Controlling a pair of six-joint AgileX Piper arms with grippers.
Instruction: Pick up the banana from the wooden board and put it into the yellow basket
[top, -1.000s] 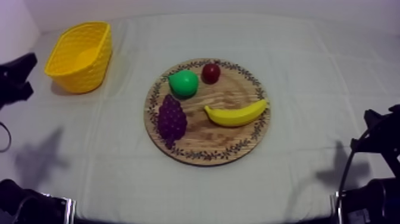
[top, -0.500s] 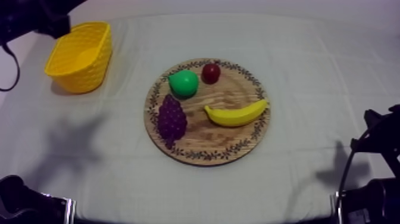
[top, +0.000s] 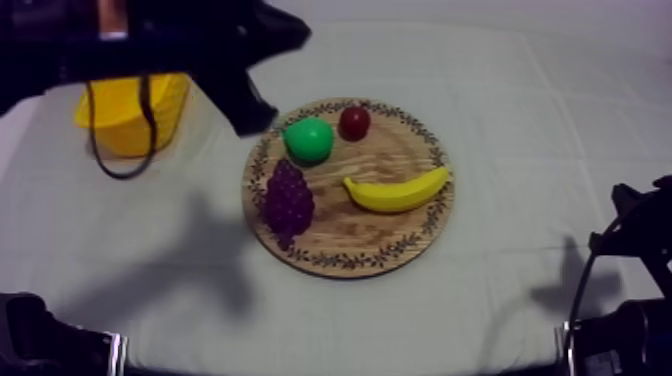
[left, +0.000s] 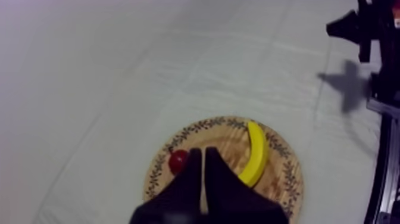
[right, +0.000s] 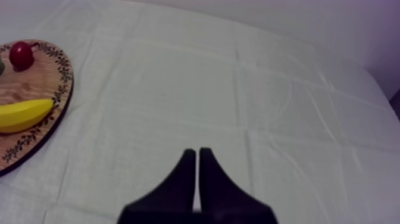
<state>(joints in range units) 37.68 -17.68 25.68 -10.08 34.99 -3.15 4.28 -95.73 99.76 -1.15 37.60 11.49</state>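
The yellow banana (top: 398, 190) lies on the right half of the round wooden board (top: 350, 258), beside a green pear (top: 308, 140), a small red fruit (top: 354, 122) and purple grapes (top: 288, 200). My left gripper (top: 252, 122) reaches in from the upper left, just off the board's left rim near the pear. In the left wrist view its fingers (left: 202, 154) lie together as a wedge, shut on nothing, above the board with the banana (left: 256, 152) and red fruit (left: 177, 161) beyond. My right gripper (right: 196, 152) is shut over bare cloth, the banana (right: 24, 114) far off.
The yellow basket (top: 125, 125) stands at the back left, partly hidden behind my left arm. My right arm (top: 632, 245) rests low at the table's right edge. Bare cloth surrounds the board.
My left arm has swung from the far left edge across in front of the basket to the board's left rim. The fruit, the board and the right arm have not moved.
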